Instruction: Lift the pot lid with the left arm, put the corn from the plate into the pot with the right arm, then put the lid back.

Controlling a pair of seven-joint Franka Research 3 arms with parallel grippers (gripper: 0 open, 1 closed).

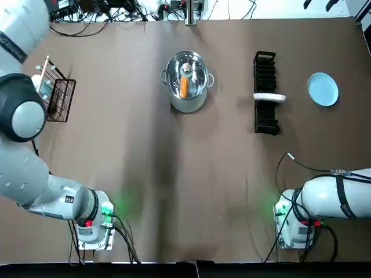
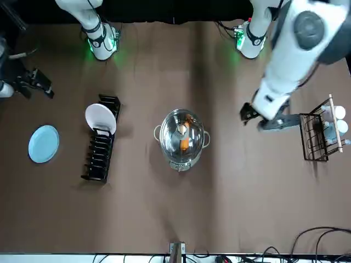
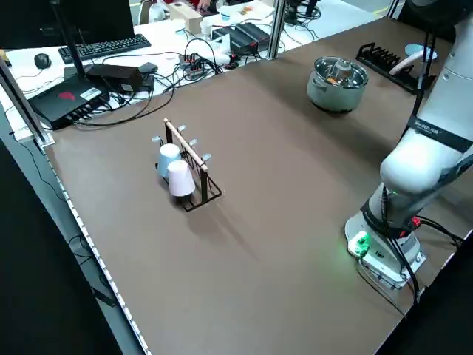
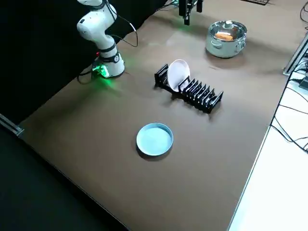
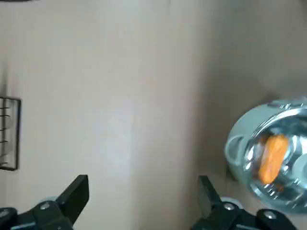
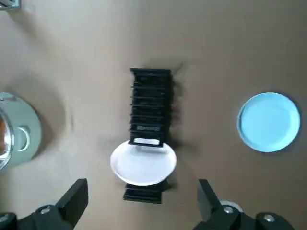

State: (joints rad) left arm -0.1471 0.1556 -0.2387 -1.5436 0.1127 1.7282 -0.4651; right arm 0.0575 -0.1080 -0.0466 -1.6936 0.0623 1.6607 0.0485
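A steel pot (image 1: 186,98) stands at the back middle of the table with its glass lid (image 1: 195,70) on. An orange corn cob (image 1: 184,87) shows through the lid inside the pot (image 5: 240,148). The light blue plate (image 1: 323,88) at the back right is bare. My left gripper (image 5: 144,194) hangs open high over the table, left of the pot and apart from it, holding nothing. My right gripper (image 6: 143,194) is also open and high up, over the right side near the dish rack (image 6: 150,96); the plate (image 6: 268,122) lies off to its side.
A black dish rack (image 1: 266,75) holding one white plate (image 1: 269,98) stands between the pot and the blue plate. A wire rack (image 1: 58,98) with cups sits at the left edge. Cables run along the back edge (image 1: 116,14).
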